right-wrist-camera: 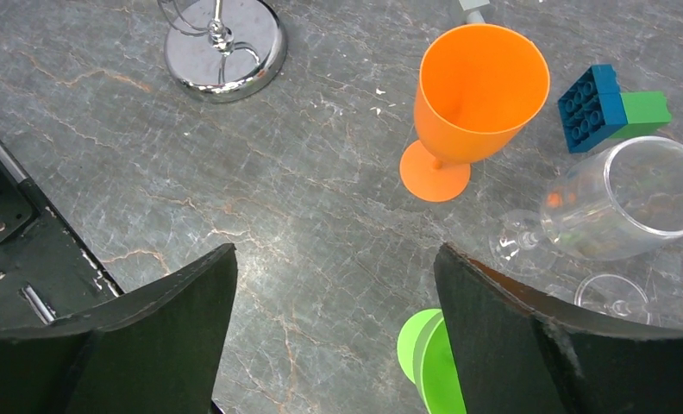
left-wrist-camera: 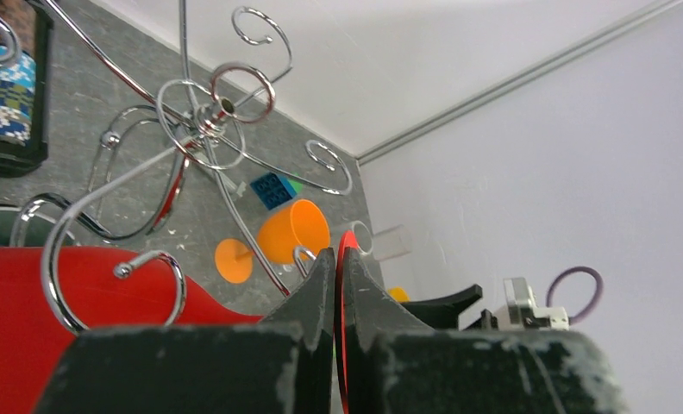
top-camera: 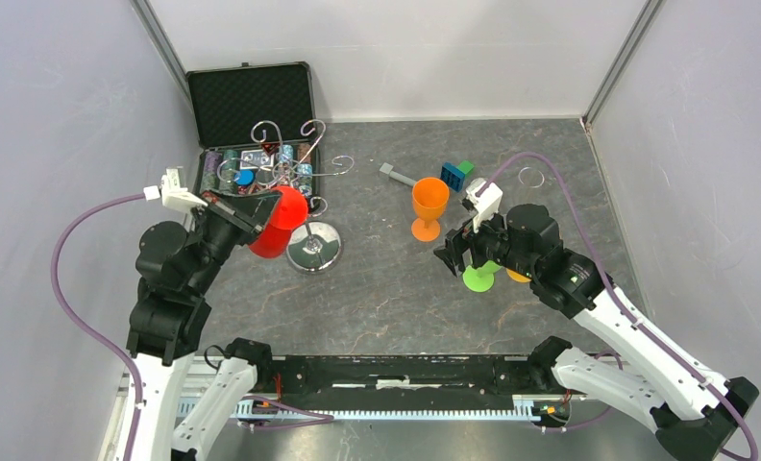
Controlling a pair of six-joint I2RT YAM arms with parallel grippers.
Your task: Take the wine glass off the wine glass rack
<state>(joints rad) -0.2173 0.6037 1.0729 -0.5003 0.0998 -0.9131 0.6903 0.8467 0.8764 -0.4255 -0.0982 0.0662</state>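
Observation:
The silver wire wine glass rack (top-camera: 313, 248) stands left of centre on its shiny disc base, its curled hook arms (top-camera: 282, 161) in front of the case. A red wine glass (top-camera: 281, 219) hangs tilted beside its pole. My left gripper (top-camera: 252, 206) is shut on the glass's thin red foot (left-wrist-camera: 342, 285). In the left wrist view the red bowl (left-wrist-camera: 19, 336) lies under a curled hook (left-wrist-camera: 153, 259) of the rack (left-wrist-camera: 209, 116); I cannot tell whether they touch. My right gripper (top-camera: 458, 257) is open and empty above a green glass (top-camera: 479, 277).
An orange glass (top-camera: 429, 206) stands mid-table, with blue and green bricks (top-camera: 456, 175) behind it. A clear glass (right-wrist-camera: 614, 203) stands upright at the right. The open black case (top-camera: 252, 101) fills the back left corner. The green glass (right-wrist-camera: 433, 362) sits by my right finger.

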